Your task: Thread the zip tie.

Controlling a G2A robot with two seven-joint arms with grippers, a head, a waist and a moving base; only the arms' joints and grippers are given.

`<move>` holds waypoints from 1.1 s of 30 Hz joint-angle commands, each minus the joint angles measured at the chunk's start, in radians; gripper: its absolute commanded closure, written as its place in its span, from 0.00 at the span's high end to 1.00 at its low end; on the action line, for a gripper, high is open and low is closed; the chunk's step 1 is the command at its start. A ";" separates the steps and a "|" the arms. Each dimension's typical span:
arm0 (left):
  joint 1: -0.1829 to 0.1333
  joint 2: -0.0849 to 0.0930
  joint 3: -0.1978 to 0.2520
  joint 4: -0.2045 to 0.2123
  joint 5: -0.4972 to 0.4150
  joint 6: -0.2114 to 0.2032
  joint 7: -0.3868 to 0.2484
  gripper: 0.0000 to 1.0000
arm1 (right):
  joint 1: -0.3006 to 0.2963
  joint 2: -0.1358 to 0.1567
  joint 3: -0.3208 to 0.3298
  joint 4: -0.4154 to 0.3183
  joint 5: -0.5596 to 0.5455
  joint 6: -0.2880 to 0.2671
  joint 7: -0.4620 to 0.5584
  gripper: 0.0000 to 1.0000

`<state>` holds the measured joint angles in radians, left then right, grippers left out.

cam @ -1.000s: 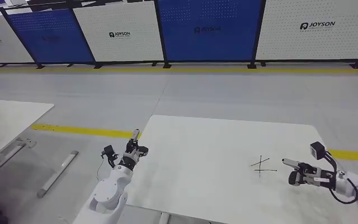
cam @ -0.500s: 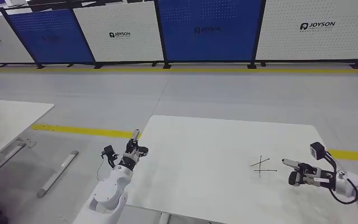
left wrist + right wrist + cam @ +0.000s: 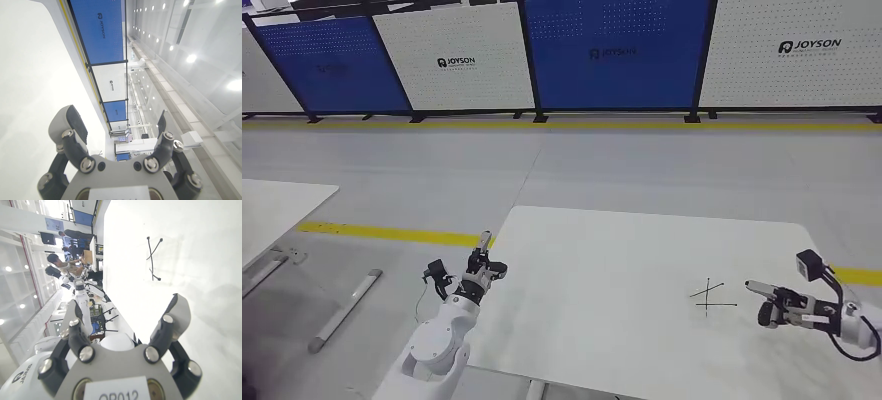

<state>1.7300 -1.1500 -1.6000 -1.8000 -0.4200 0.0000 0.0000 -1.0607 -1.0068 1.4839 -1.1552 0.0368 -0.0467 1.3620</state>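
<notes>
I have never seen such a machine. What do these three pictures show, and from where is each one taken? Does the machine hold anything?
This is a robot with two arms, working at a white table. The wide picture looks down from a camera above the arms. The other two come from a camera on each wrist, so each shows its own claw close up: the left gripper and the right gripper. Both are open and hold nothing. On the table, ahead of the right gripper, lie a few thin black zip ties, crossing one another. Neither gripper touches them.
</notes>
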 commanded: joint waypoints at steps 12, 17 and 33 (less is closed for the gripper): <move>0.000 0.000 0.000 0.000 0.000 0.000 0.000 1.00 | 0.191 -0.024 -0.201 0.203 -0.094 -0.043 0.028 1.00; 0.000 0.000 0.000 0.000 0.000 0.000 0.000 1.00 | 0.205 -0.026 -0.219 0.226 -0.098 -0.050 0.028 1.00; 0.000 0.000 0.000 0.000 0.000 0.000 0.000 1.00 | 0.162 -0.021 -0.199 0.254 -0.074 -0.235 -0.065 1.00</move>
<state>1.7300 -1.1500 -1.6000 -1.8000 -0.4200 0.0000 0.0000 -0.8984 -1.0294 1.2803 -0.9150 -0.0334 -0.2190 1.3193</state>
